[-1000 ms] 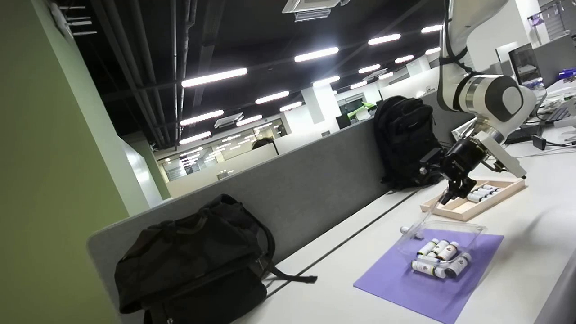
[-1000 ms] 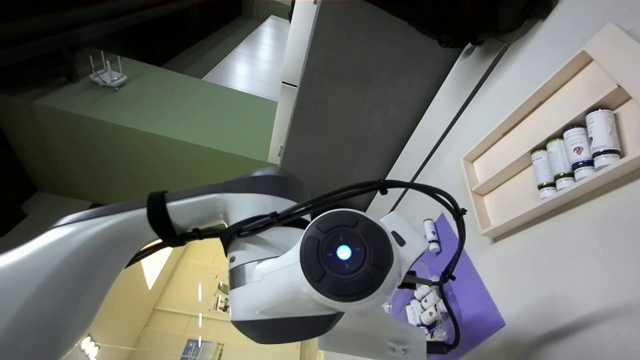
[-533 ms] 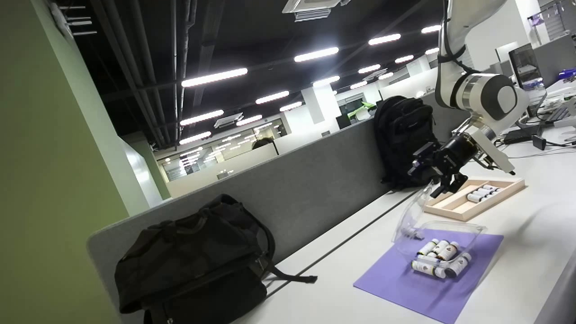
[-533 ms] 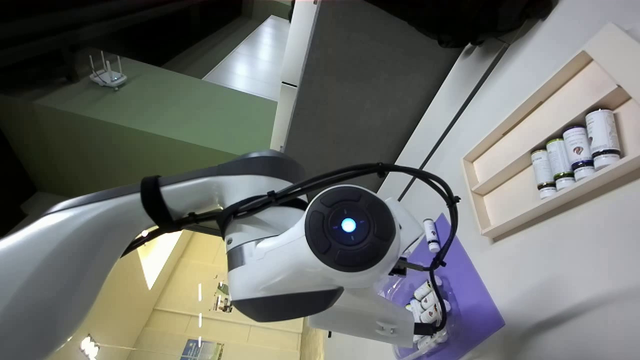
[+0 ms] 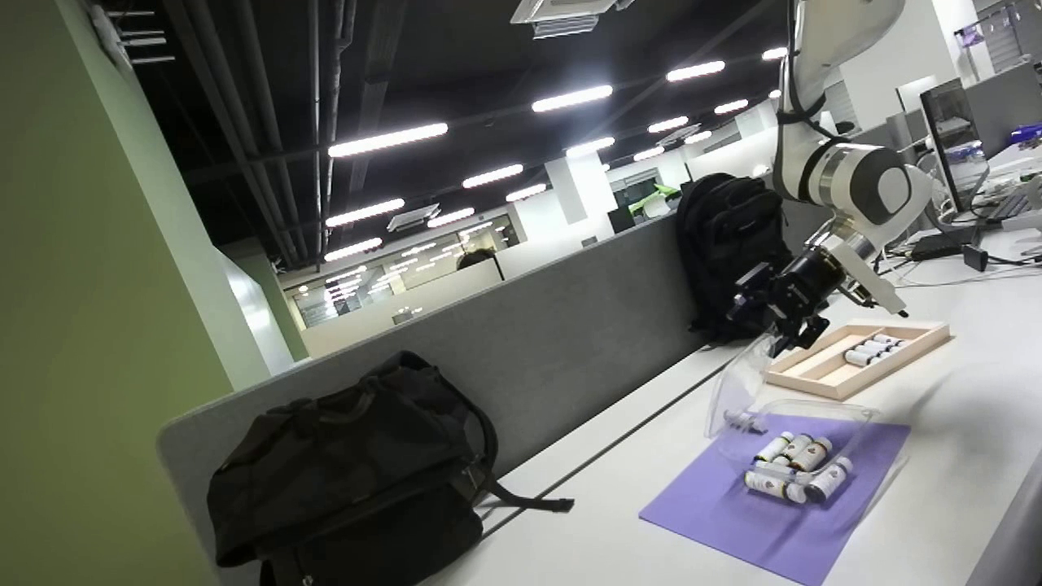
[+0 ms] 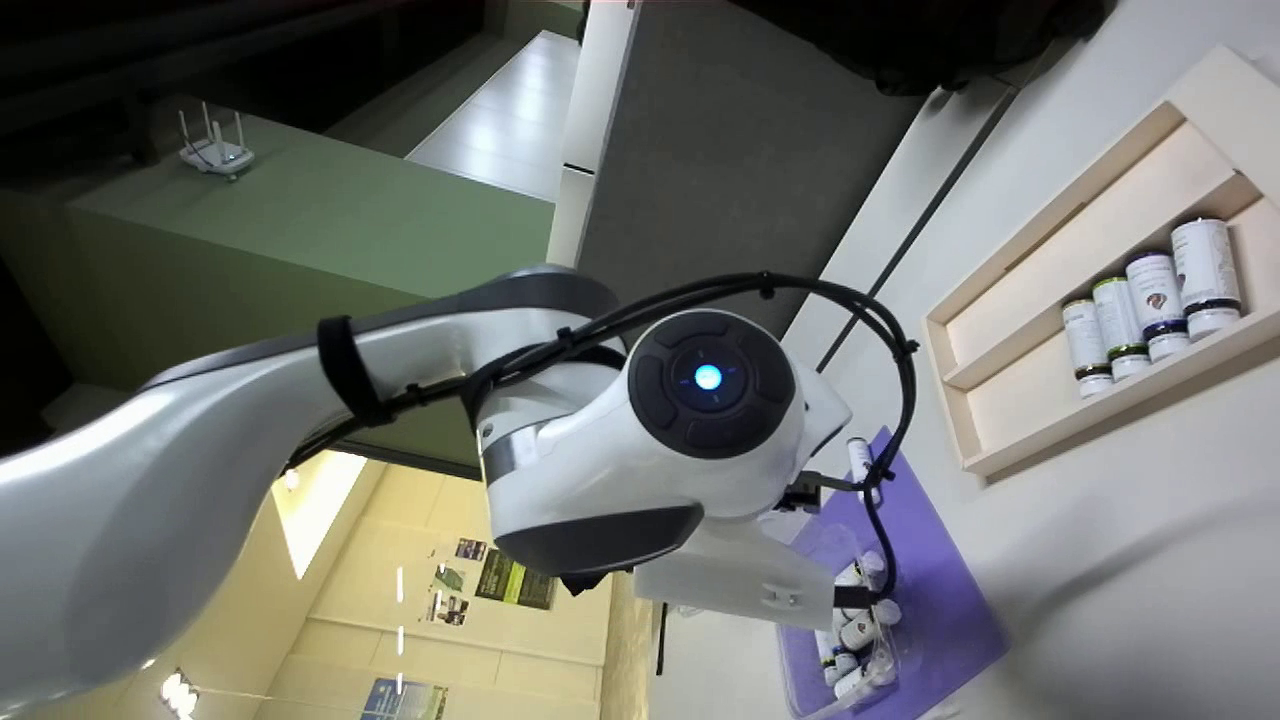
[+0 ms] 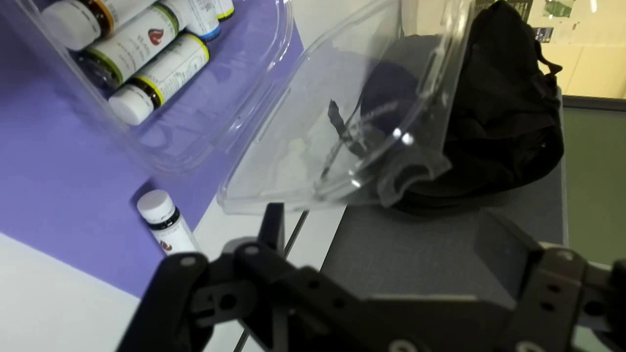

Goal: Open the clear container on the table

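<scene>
The clear container (image 5: 859, 415) stands on a purple mat on the pale table (image 5: 602, 521), with several white-labelled bottles inside. Its clear lid (image 5: 733, 399) is hinged up and stands raised on the partition side. In the wrist view the container's base (image 7: 239, 112) is at upper left and the lid (image 7: 303, 142) is tilted up beside it. My gripper (image 7: 386, 217) is open, with its fingers wide apart and nothing between them. The left finger's tip is at the lid's near edge; I cannot tell if it touches. In an exterior view the gripper (image 5: 791, 338) is by the lid's top edge.
A wooden tray (image 5: 863, 378) with bottles stands behind the container. A loose bottle (image 7: 168, 222) lies by the mat's edge. The grey partition (image 5: 570, 358) runs along the table. A black backpack leans on it, another (image 5: 733, 252) behind the gripper.
In an exterior view my gripper has moved left toward the partition. The lid has swung further up and back, away from the base. The base and bottles have stayed in place.
</scene>
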Tool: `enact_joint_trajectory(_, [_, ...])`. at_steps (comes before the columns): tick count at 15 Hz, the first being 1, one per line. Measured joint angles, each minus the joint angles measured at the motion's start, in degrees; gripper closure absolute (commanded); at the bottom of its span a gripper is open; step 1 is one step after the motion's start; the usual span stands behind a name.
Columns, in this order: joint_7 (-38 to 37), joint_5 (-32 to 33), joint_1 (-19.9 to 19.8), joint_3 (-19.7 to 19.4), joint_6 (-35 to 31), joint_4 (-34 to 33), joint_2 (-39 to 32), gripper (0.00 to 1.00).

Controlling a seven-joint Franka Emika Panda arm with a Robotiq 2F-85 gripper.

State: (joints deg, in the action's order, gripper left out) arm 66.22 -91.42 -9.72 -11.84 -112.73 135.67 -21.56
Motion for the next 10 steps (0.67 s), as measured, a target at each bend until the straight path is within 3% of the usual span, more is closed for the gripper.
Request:
enact_joint_trajectory(7, [-1.74, -0.02, 0.67, 0.56, -2.05, -5.94, -2.47, 0.0])
enact_joint_trajectory(10, [-6.63, 2.69, 1.47, 0.68, -5.73, -6.09, -2.71, 0.0])
